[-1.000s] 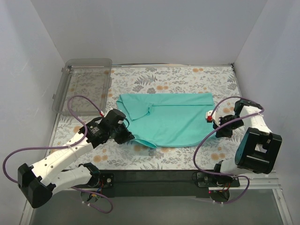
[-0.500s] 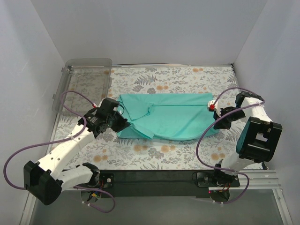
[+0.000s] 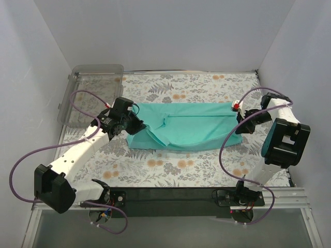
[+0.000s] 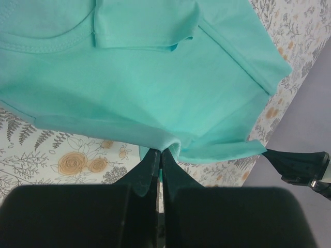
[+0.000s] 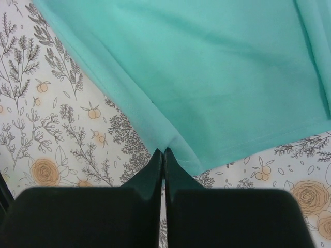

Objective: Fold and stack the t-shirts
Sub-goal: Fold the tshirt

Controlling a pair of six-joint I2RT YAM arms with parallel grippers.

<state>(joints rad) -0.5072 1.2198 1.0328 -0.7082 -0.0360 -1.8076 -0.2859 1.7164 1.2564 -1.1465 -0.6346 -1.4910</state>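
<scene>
Nearest you, the table [image 3: 176, 168] shows a bare floral strip, so there is room on the near side of the fold. Your left gripper [image 3: 138, 125] is pinched tight on the shirt [image 3: 191, 129] at the left end of its near edge. Your right gripper [image 3: 242, 123] is pinched on the right end, and the cloth sags between them. The shirt lies mid-table with its far edge flat. I judge the first lengthwise fold half done: the near edge must land on the far one, then cross folds; nothing is stacked yet. Beyond lie a narrow free strip, the tray [image 3: 97, 66] far left, and side walls close to both arms.
</scene>
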